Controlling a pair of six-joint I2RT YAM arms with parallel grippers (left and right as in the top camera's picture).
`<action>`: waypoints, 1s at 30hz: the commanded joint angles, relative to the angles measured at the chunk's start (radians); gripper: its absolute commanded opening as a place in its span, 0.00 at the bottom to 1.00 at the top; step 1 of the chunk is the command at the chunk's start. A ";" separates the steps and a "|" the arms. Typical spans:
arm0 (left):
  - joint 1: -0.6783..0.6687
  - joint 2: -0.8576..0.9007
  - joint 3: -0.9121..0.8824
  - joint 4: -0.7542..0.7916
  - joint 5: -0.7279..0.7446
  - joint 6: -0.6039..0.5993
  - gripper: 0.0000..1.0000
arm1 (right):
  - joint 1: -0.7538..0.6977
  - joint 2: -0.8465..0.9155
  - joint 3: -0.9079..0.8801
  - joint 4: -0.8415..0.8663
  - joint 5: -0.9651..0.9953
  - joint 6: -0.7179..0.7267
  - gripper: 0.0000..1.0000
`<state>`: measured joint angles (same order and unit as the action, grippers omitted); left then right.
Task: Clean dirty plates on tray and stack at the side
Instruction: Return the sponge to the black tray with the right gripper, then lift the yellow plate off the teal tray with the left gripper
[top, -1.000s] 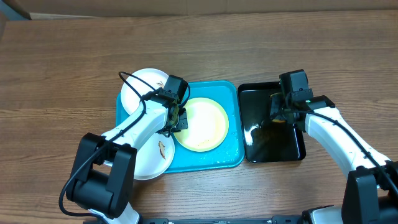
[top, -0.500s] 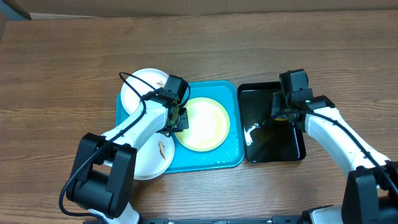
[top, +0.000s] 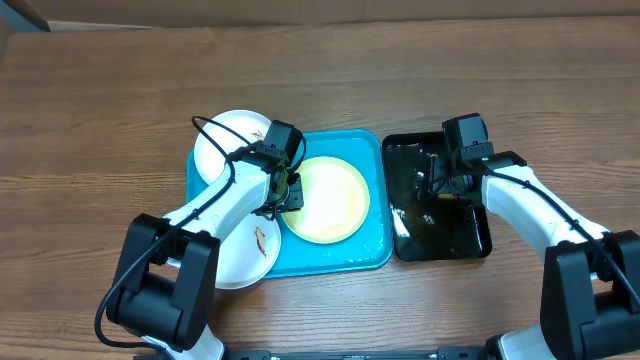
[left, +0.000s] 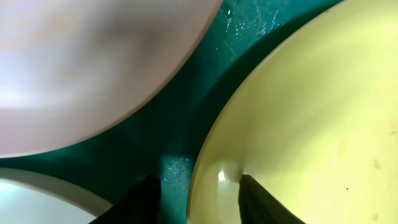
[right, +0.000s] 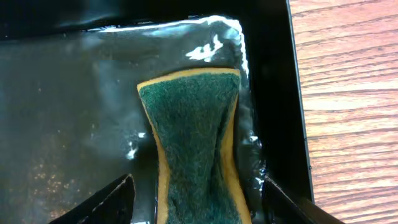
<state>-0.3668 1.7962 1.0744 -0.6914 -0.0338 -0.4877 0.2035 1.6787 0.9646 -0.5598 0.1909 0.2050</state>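
Leftmost, the far white plate (top: 222, 140) and the near white plate (top: 240, 262), marked with a brown smear (top: 260, 238), are seen overlapping the left rim of the turquoise tray (top: 360, 258). The yellow-green plate (top: 335, 200) is laid flat in that tray, its left rim between the left end effector's open fingers. Further right, a sponge (right: 196, 143) is being released by the right end effector (top: 447, 188) inside the black tray (top: 470, 245).

Swung the right claw (right: 198, 202) a little leftward over the black tray (top: 460, 240), with wrist and forearm drawn in closer to the tray's middle. Let go of the sponge (right: 193, 124) at its waist. Stirred up the water (top: 402, 214) there, with more bright glints scattered than a second ago. Left the yellow-green plate (top: 325, 200) in place on the turquoise tray (top: 340, 258).
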 joint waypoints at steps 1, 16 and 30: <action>-0.008 0.001 0.007 -0.001 0.009 0.008 0.40 | -0.003 0.006 0.003 0.009 0.010 0.000 0.67; -0.016 0.012 0.007 0.018 0.009 0.001 0.39 | -0.003 0.007 0.003 -0.003 -0.012 0.000 0.88; -0.016 0.014 0.010 0.018 0.016 0.002 0.04 | -0.003 -0.025 0.057 -0.027 -0.013 0.041 0.94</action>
<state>-0.3782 1.7966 1.0744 -0.6758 -0.0303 -0.4881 0.2035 1.6787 0.9676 -0.5770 0.1814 0.2085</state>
